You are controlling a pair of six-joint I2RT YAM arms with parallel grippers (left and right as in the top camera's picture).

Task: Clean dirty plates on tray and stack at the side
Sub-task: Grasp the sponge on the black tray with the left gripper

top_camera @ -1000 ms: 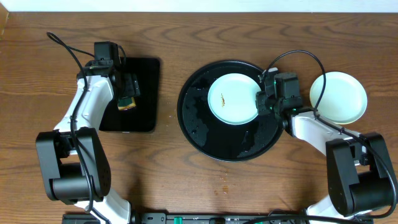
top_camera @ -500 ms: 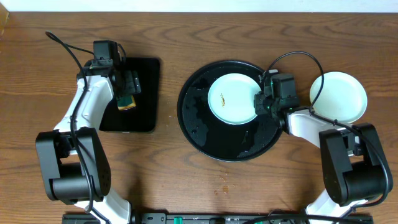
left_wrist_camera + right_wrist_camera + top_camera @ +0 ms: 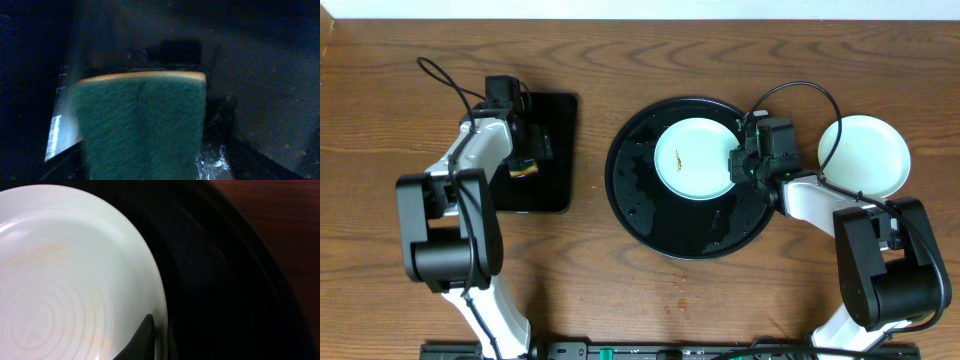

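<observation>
- My right claw (image 3: pixel 740 165) sits at the right rim of a pale plate (image 3: pixel 695 158), which lies on the far part of the round tray (image 3: pixel 650 215).
- One dark finger (image 3: pixel 142 337) rests on top of that rim. Its partner is hidden, so I cannot tell whether the claw pinches the plate or only touches it.
- The plate has a small brown smear (image 3: pixel 675 160) left of its middle, and my wrist view shows faint tan streaks on it.
- The round tray is glossy black, with shiny patches on its floor near the plate.
- A second plate (image 3: pixel 865 155), also pale, lies on the wooden desk (image 3: pixel 620 300) right of the round tray, near it but not touching.
- Well left of the round tray lies a rectangular tray (image 3: pixel 555 190), also black, and my left claw (image 3: pixel 533 150) hangs over it.
- A green sponge (image 3: pixel 140 125) with a yellow layer fills my left wrist view. The claw stands open around it.
</observation>
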